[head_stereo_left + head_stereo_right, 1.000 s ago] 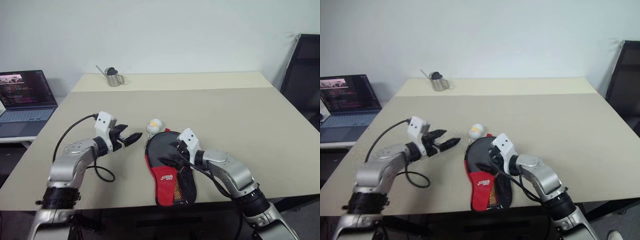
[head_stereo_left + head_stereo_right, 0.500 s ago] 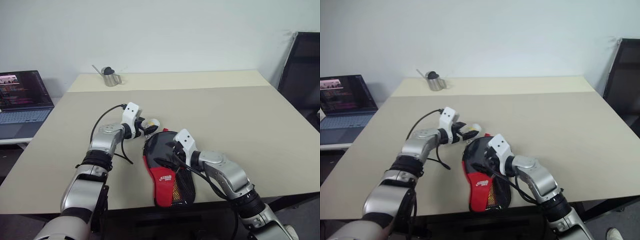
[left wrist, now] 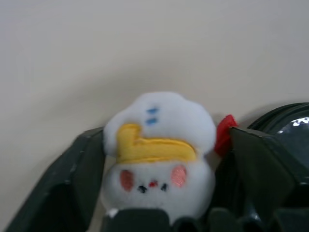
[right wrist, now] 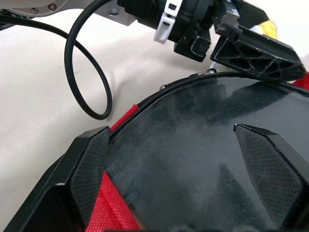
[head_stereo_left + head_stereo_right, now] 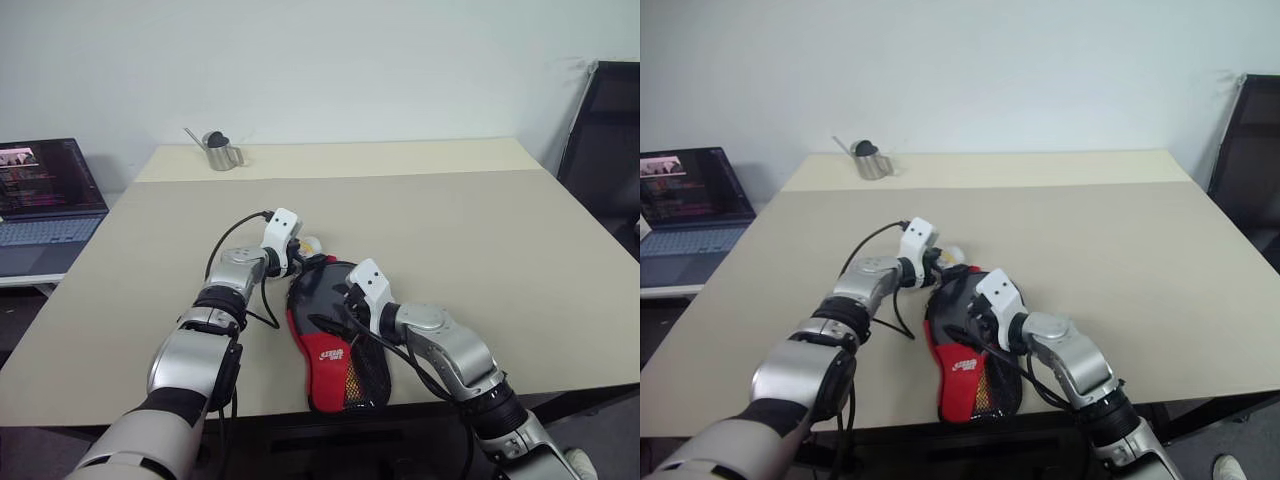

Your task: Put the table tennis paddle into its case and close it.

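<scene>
The case (image 5: pixel 331 361) lies with its cover down near the table's front edge, showing its red panel and black mesh. The glossy black face (image 5: pixel 318 291) is its cover; the paddle is not in view. My right gripper (image 4: pixel 171 135) hovers open just over that black face (image 4: pixel 193 164), one finger on each side. A small white plush toy (image 3: pixel 159 154) sits at the far end of the case. My left gripper (image 5: pixel 303 262) is open around it, its fingers (image 3: pixel 84 169) close on both sides, with a thin dark gap on one side.
A metal jug (image 5: pixel 222 153) stands at the back left of the beige table (image 5: pixel 450 220). An open laptop (image 5: pixel 45 195) sits on a lower surface to the left. A black chair (image 5: pixel 605 150) stands at the right edge.
My left arm has reached forward and to the right, bringing its gripper around the plush toy, and its fingers have narrowed. The right gripper has stayed over the case.
</scene>
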`<state>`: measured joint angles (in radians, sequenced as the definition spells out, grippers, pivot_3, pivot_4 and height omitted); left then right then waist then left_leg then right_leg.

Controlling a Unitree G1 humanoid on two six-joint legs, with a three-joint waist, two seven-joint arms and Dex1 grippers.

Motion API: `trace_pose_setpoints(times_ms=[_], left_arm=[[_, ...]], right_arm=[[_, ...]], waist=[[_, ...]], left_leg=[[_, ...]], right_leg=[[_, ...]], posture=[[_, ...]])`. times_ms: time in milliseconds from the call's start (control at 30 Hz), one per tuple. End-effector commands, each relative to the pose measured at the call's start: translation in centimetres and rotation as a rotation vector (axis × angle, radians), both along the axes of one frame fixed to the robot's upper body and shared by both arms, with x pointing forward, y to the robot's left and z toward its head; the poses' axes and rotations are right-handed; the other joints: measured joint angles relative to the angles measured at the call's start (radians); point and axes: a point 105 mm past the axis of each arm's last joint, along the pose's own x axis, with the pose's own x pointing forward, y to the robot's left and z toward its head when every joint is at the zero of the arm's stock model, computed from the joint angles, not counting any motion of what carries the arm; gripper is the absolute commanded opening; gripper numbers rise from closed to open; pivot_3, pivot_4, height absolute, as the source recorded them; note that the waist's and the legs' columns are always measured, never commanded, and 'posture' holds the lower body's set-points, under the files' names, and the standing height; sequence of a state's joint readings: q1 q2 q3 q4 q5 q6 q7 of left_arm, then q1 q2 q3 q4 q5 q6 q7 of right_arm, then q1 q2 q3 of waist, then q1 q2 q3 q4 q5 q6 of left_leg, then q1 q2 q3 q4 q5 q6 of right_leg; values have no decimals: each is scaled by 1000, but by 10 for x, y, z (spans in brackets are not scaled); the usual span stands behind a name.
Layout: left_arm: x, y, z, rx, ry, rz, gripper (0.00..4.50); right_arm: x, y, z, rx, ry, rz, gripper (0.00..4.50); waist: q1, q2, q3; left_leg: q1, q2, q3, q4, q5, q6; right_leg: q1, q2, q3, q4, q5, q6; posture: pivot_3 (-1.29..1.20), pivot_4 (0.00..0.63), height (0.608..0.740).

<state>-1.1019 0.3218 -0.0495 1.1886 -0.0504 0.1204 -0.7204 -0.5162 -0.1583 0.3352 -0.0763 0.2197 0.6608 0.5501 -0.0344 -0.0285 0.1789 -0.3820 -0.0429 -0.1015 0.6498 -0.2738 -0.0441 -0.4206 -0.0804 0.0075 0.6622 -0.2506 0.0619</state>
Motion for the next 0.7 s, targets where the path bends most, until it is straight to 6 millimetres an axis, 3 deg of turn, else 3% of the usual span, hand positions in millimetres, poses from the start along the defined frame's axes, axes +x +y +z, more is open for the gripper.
trace_pose_setpoints(times_ms=[33,200,300,533,700], left_arm=[[0,0,-5,19,17,5,2795],[0,6,-9,24,31,37,1091],[-1,9,-11,17,37,42,434],[-1,8,-4,-35,29,31,368],[0,4,16,-163,22,10,367]], right_arm=[[0,-3,15,36,-42,-20,4500],[6,-8,20,21,-58,-62,4500],[18,-14,18,-47,-86,-115,4500],[20,-11,20,-50,-73,-70,4500],[22,-5,9,-134,-47,-22,4500]], waist=[[0,0,0],[-1,0,0],[-2,0,0],[-5,0,0],[-11,0,0]], left_leg=[[0,0,0,0,0,0],[0,0,0,1,0,0],[1,0,0,1,0,0],[0,0,1,1,0,0],[0,0,1,3,0,0]], right_leg=[[0,0,0,0,0,0],[0,0,0,1,0,0],[0,0,0,2,0,0],[0,0,0,2,0,0],[0,0,0,2,0,0]], posture=[[0,150,740],[0,150,740],[0,150,740],[0,150,740],[0,150,740]])
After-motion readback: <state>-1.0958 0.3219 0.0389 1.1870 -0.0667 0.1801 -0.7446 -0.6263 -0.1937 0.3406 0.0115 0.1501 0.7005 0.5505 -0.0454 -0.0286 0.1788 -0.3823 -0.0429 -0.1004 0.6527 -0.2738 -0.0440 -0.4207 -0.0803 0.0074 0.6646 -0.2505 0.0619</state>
